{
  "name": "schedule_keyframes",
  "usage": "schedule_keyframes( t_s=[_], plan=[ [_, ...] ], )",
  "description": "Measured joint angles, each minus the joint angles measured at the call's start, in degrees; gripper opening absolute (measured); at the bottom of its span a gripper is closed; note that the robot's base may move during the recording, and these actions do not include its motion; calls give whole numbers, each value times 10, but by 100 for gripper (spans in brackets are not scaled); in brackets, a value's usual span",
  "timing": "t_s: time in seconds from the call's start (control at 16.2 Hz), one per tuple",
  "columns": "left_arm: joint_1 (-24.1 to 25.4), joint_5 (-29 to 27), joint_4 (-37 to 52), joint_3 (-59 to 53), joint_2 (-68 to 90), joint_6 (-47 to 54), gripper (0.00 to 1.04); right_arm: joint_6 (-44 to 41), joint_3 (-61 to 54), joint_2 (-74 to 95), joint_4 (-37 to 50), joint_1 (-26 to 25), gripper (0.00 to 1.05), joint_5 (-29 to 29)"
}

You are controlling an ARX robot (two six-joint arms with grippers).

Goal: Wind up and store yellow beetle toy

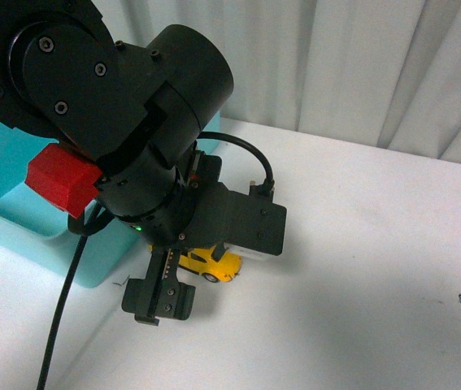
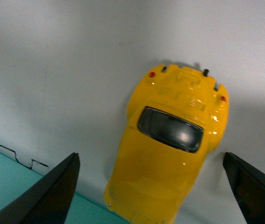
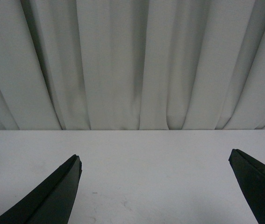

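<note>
**Yellow toy lies between the open fingers of the left pincer, beside the bin**

The yellow beetle toy is a small car-shaped shell of glossy plastic with a domed roof and a dark window. It rests on its wheels on the white tabletop, just beside the near wall of the turquoise bin. One end comes right up to that wall, and whether it touches cannot be told. No winding key or knob shows on the parts in view.

It looks light, stiff and hard, so it should take a firm squeeze without giving. The shiny curved roof is likely to slip out of a grip placed high, and the wheels may let it roll if pushed from one end. The surest hold is probably across its width, low on the two flat flanks.

The left pincer hangs directly over the toy with its fingers spread wide. One finger stands off each flank, neither touches, and it holds nothing. In the front view the left arm covers most of the toy.

The right pincer is likewise spread wide and empty. It sits over bare tabletop and faces the pale curtain, well apart from the toy.
</note>
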Motion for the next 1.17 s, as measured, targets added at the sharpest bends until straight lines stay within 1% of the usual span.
schedule_keyframes(
  t_s=[0.12, 0.19, 0.31, 0.49, 0.74, 0.8, 0.86, 0.99, 1.05, 1.17],
  plan=[
    [-2, 0, 12, 3, 6, -3, 60, 0, 0, 0, 0, 0, 98, 0],
    [-4, -2, 13, 4, 7, -3, 48, 0, 0, 0, 0, 0, 98, 0],
    [-4, -2, 12, 6, 4, -6, 41, 0, 0, 0, 0, 0, 98, 0],
    [-10, 9, 7, 6, -1, -24, 40, 0, 0, 0, 0, 0, 98, 0],
    [-21, 79, -30, 3, -46, -86, 40, 0, 0, 0, 0, 0, 98, 0],
    [-20, 104, -39, 3, -76, -107, 40, 0, 0, 0, 0, 0, 98, 0],
    [-12, 141, -52, 9, -124, -136, 40, 0, 0, 0, 0, 0, 98, 0],
    [23, 197, -51, 31, -198, -185, 40, 0, 0, 0, 0, 0, 98, 0],
    [58, 228, -44, 42, -240, -218, 40, 0, 0, 0, 0, 0, 98, 0],
    [117, 257, -24, 53, -283, -265, 40, 0, 0, 0, 0, 0, 98, 0]
  ],
)
